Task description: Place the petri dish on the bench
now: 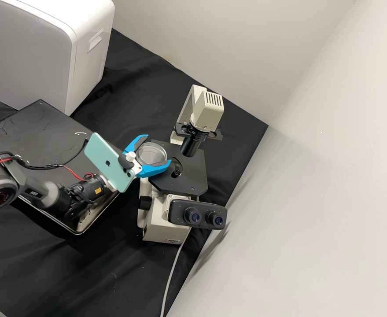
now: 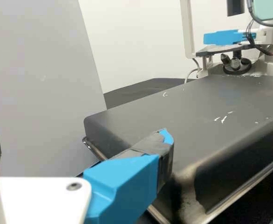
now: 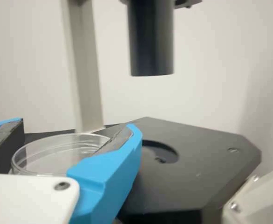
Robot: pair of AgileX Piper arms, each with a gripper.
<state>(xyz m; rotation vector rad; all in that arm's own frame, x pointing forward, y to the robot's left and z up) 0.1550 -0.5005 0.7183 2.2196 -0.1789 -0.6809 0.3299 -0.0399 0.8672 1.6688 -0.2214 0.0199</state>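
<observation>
A clear, round petri dish [image 1: 152,153] [image 3: 57,151] sits between the blue fingers of my right gripper [image 1: 150,155] [image 3: 69,136], over the left corner of the microscope's black stage [image 1: 189,171] [image 3: 192,158]. The fingers press on both sides of its rim, so the gripper is shut on it. I cannot tell whether the dish rests on the stage or hangs just above it. The dark condenser tube [image 3: 150,37] stands just past the dish. My left gripper [image 2: 76,144] is open with nothing in it, low beside a black slab [image 2: 211,130].
The beige microscope [image 1: 167,224] stands mid-bench with its eyepieces [image 1: 197,215] toward the front. A black flat slab [image 1: 35,127] lies left of it, and a white box [image 1: 48,48] stands at the back left. A pale wall [image 1: 325,198] borders the right side.
</observation>
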